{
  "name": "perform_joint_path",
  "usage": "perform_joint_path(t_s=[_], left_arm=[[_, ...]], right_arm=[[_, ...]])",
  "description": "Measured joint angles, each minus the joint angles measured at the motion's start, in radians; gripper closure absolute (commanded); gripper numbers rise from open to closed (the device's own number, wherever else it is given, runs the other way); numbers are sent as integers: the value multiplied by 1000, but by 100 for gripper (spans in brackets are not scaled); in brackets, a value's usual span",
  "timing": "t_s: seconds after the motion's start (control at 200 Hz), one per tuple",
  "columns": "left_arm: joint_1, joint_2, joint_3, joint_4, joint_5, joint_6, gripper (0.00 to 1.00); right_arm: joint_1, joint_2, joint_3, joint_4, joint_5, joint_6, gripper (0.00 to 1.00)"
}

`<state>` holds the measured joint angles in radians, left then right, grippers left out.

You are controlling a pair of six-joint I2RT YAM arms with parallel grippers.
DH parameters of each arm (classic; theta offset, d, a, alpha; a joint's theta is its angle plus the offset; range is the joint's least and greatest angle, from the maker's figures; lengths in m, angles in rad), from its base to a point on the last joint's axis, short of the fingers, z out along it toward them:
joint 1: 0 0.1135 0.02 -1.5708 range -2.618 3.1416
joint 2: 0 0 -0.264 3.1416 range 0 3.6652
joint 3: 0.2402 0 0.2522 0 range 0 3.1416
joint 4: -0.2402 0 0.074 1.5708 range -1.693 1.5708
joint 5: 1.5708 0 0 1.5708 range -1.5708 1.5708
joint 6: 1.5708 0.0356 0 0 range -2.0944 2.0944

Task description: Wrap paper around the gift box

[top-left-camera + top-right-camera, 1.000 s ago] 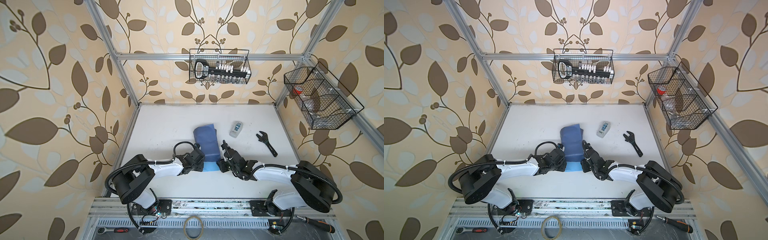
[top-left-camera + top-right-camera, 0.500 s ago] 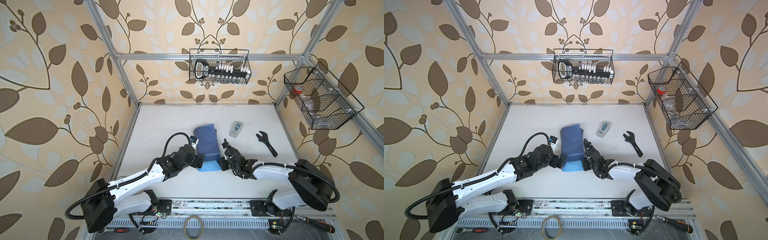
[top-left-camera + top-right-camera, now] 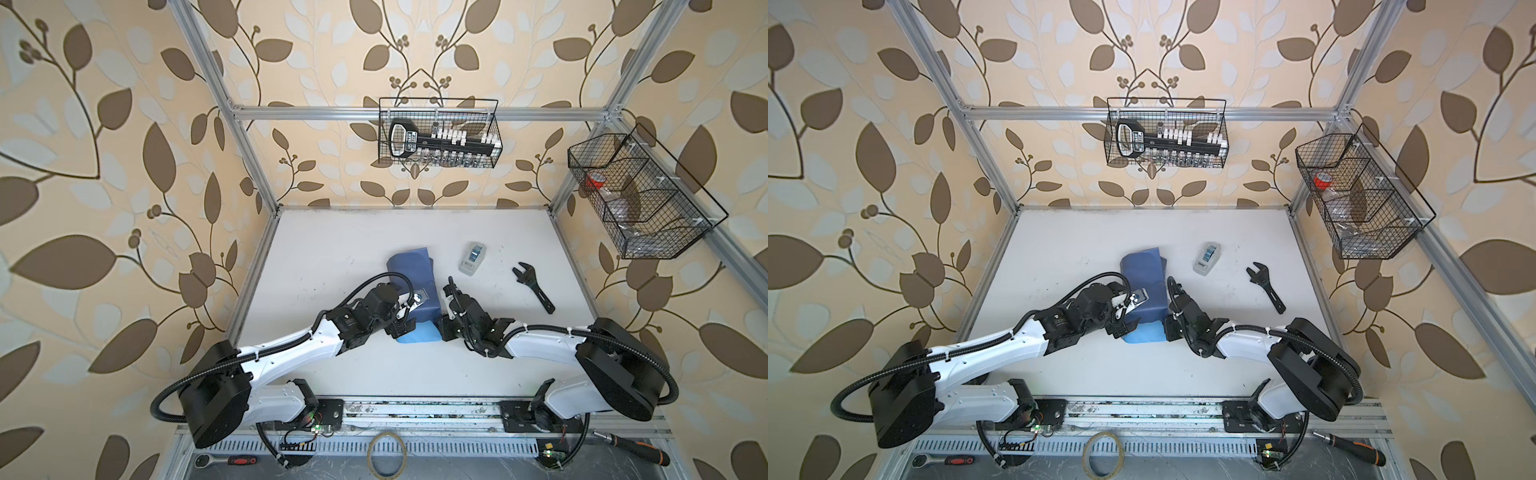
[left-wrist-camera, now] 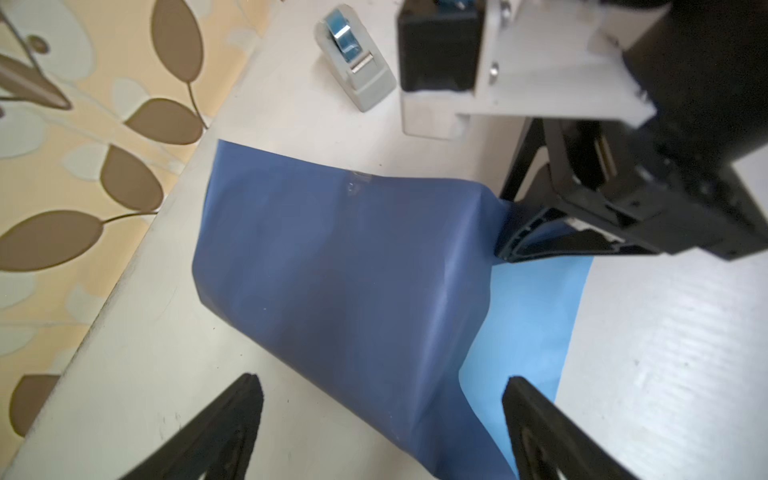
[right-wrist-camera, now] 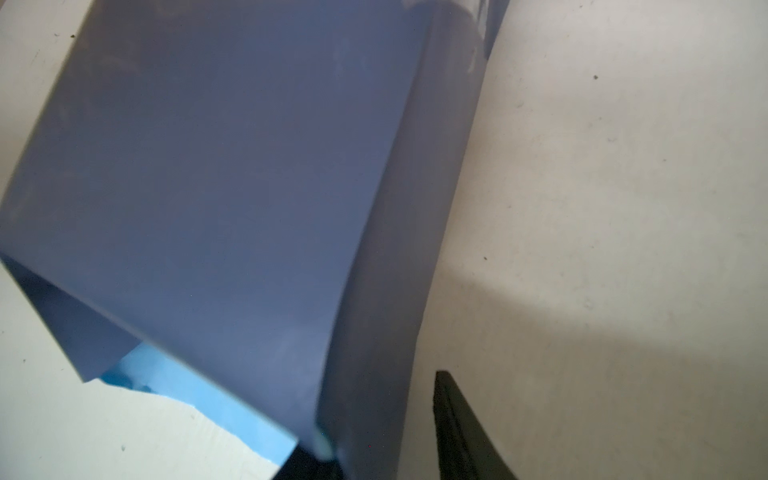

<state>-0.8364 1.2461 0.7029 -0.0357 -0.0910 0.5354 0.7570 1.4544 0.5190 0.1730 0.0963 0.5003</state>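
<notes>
The paper (image 3: 409, 270) (image 3: 1142, 270) lies folded into a slate-blue bundle mid-table, and the gift box is hidden under it. A light-blue flap (image 3: 415, 334) (image 4: 532, 316) pokes out on the near side. A bit of clear tape (image 4: 357, 178) sits on the top fold. My left gripper (image 3: 409, 318) (image 4: 382, 380) is open above the bundle's left side, its fingers wide over the paper (image 4: 332, 257) without touching it. My right gripper (image 3: 442, 320) (image 5: 374, 415) straddles the near-right edge. One of its fingers (image 5: 457, 424) stands clear of the paper (image 5: 228, 166), the other is under the fold.
A grey tape dispenser (image 3: 472, 258) (image 4: 353, 70) stands just right of the bundle. A black wrench (image 3: 534, 286) lies farther right. Wire baskets hang on the back wall (image 3: 438, 137) and right wall (image 3: 640, 195). Bare white table (image 3: 332, 257) spreads to the left.
My left arm has stretched out from its folded pose and its jaws have opened wide above the bundle's left side. The right gripper stays at the right edge, jaws slightly closer.
</notes>
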Motion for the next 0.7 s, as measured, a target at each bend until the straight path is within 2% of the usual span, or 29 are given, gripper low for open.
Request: perform_joint_path(t_s=[0.215, 0.335, 0.465, 0.7], left_arm=[[29, 127, 60, -16, 39, 138, 17], [48, 194, 81, -17, 39, 164, 24], [55, 249, 87, -19, 33, 183, 26], [55, 253, 88, -5, 21, 198, 31]], right_arm=[[0, 0, 0, 5, 0, 0, 65], [0, 0, 0, 5, 0, 0, 65], [0, -4, -1, 3, 0, 1, 65], [-6, -62, -14, -8, -11, 5, 59]])
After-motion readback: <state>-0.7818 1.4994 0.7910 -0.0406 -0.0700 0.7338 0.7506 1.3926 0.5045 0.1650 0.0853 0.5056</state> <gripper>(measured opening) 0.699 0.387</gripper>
